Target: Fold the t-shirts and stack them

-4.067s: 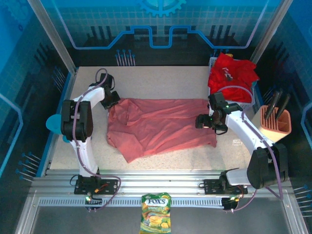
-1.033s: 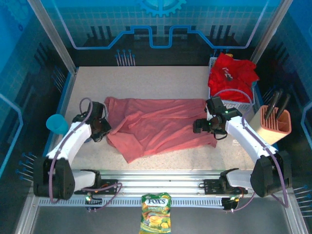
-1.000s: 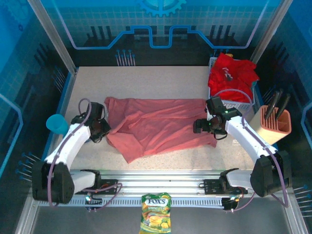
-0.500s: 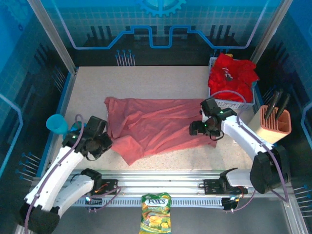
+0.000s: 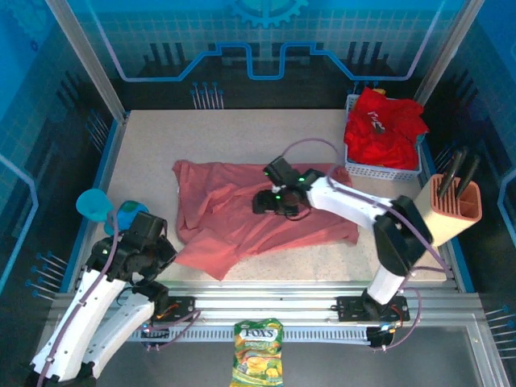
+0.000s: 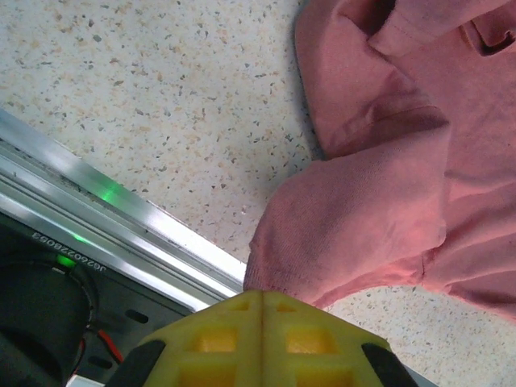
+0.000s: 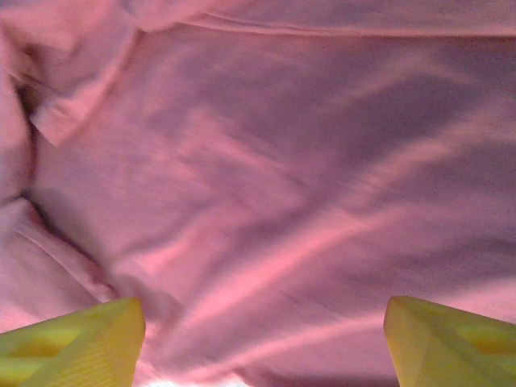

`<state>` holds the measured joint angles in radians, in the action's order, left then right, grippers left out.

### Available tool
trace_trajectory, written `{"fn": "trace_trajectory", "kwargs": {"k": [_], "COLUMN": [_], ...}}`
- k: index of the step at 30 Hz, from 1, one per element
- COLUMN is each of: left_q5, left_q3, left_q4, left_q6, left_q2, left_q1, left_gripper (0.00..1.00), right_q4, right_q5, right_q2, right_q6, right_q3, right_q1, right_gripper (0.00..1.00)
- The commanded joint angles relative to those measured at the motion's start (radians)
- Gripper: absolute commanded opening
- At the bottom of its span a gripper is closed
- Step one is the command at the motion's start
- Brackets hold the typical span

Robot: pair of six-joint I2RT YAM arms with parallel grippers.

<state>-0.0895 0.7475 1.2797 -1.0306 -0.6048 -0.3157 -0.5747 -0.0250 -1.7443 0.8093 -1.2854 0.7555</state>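
One pink t-shirt [image 5: 274,222] lies spread and rumpled across mid table [image 5: 242,133], long side running left-right, w/ folds & creases on its left half. Left gripper [image 5: 160,251] is raised above the near-left of the table, by the shirt's near-left corner. In the left wrist view its yellow fingers [image 6: 210,339] are pressed flat together, no gap, and a sleeve hem of the pink t-shirt [image 6: 355,226] runs right into their tips, so it's clenched on that hem as far as can be seen. Metal rail [image 6: 105,201] at the table edge passes below the fingers.

Right gripper [image 5: 270,201] hangs over the shirt's middle, arm reaching in from the right. The right wrist view has both yellow fingertips [image 7: 72,339] set wide apart w/ pink cloth [image 7: 266,185] btwn them: jaws released, gripping nothing. Can't tell if the tips touch the cloth.

Red t-shirts [image 5: 385,125] are heaped in the white basket [image 5: 379,171] at the far-right corner, right next to the pink one; small white print on the top one. Teal cup [image 5: 91,201] at left edge, near the left arm. Orange holder [image 5: 455,201] w/ dark handles stands at right, near the basket. Candy bag [image 5: 258,355] lies in front of the rail, btwn the arm bases.
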Motion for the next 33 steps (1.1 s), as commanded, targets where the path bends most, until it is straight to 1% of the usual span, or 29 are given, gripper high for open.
{"fn": "trace_trajectory", "kwargs": {"k": [1,3,6,8,11,16,19,25,31,33], "left_q5": [0.027,0.027,0.006,0.011,0.029,0.028,0.039,0.042,0.046,0.05], "left_q3": [-0.036,-0.037,-0.024,-0.021,-0.023,-0.028,-0.034,-0.038,-0.047,-0.048], "left_q4": [-0.05,-0.059,-0.052,-0.059,-0.074,-0.077,-0.082,-0.08,-0.082,-0.088], "left_q6": [-0.005,0.006,0.026,0.035,0.038,0.058,0.058,0.054,0.052,0.05], "left_q2": [-0.011,-0.016,-0.015,-0.014,-0.013,-0.007,0.001,0.017,0.028,0.029], "left_q1": [-0.005,-0.005,-0.004,-0.005,-0.006,-0.006,-0.006,-0.006,-0.006,-0.006], "left_gripper": [0.0,0.0,0.0,0.0,0.0,0.0,0.0,0.0,0.0,0.0], "right_q4": [0.025,0.014,0.041,0.042,0.012,0.002,-0.063,-0.062,-0.114,-0.118], "right_q5": [0.047,0.07,0.075,0.085,0.092,0.096,0.1,0.112,0.124,0.129], "right_q2": [-0.118,-0.19,-0.273,-0.32,-0.397,-0.508,-0.573,-0.629,-0.686,-0.691], "right_q6": [0.142,0.167,0.21,0.223,0.227,0.212,0.205,0.208,0.191,0.186], "right_q3": [-0.137,-0.216,-0.286,-0.336,-0.427,-0.548,-0.64,-0.675,-0.757,-0.764], "right_q1": [0.069,0.103,0.13,0.14,0.15,0.167,0.178,0.186,0.189,0.189], "right_gripper": [0.77,0.77,0.69,0.67,0.58,0.57,0.56,0.56,0.54,0.52]}}
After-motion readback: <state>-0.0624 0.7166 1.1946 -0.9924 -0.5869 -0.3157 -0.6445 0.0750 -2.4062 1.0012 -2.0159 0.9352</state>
